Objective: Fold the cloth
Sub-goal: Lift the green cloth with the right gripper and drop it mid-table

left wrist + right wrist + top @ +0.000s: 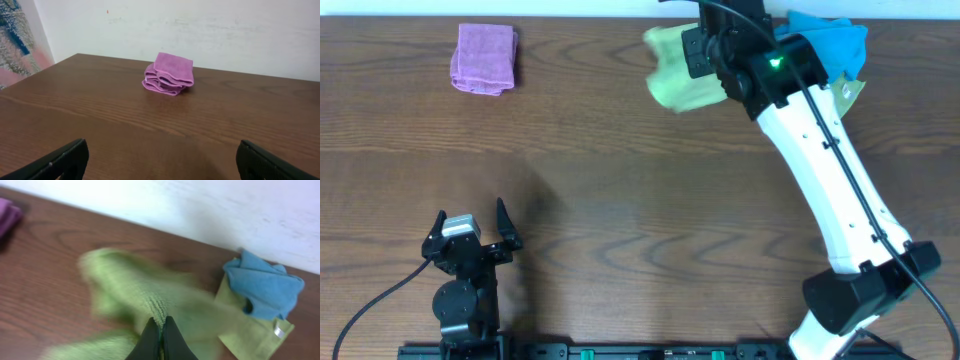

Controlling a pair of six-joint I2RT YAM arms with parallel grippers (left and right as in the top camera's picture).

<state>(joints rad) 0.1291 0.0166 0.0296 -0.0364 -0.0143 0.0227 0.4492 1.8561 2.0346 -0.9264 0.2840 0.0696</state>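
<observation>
Cloths: four.
- one pink cloth [483,58], far left
- one lime-green cloth [680,85], far, right of centre
- one blue cloth [835,45], far right
- one duller yellow-green cloth [250,330], under blue one

Arms: two, left arm [465,300] and right arm [830,160].
Grippers: two, left gripper [470,210] and right gripper [161,322]; two fingers [60,162] each, four in all.
Counter [640,200]: one.

No legible text, brand, number or sign in any view. Small pale tag [281,330] on dull green cloth [250,336]: too small and blurred to read.
</observation>
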